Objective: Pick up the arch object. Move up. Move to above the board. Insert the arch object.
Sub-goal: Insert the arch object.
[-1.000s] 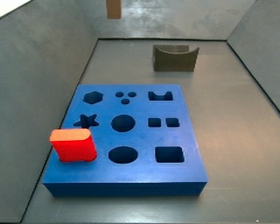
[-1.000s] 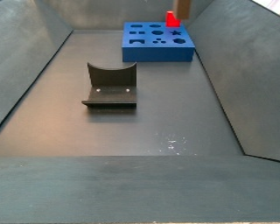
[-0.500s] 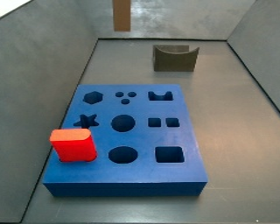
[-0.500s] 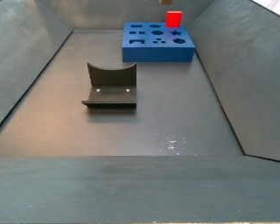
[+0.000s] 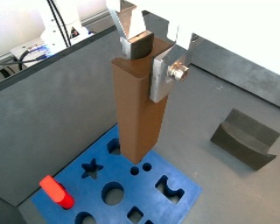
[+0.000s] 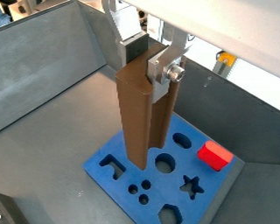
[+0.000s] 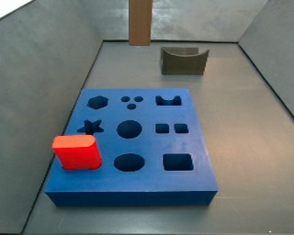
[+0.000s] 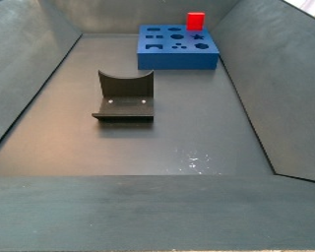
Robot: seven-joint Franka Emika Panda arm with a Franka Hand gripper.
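My gripper (image 5: 150,61) is shut on the top end of the arch object (image 5: 136,114), a tall slim brown bar that hangs upright. Both wrist views show the grip (image 6: 149,66) and the bar (image 6: 143,114) above the blue board (image 5: 108,188), clear of it. The board (image 6: 116,172) has dark shaped cut-outs on top. In a side view the bar's lower part (image 7: 139,23) comes in from the top edge, beyond the board (image 7: 150,147); the gripper is out of frame there. In a side view the board (image 8: 180,57) lies at the far end; bar and gripper are out of view.
A small red block (image 7: 77,152) stands on the board's corner and shows in the other views too (image 5: 55,190) (image 6: 215,156) (image 8: 196,20). A squat dark block with a U-shaped notch (image 7: 184,60) (image 8: 125,95) (image 5: 248,140) sits on the grey floor. Grey walls enclose the floor.
In a side view the bar has shifted right and more of its length shows. In a side view the brown bit seen above the red block has left the frame.
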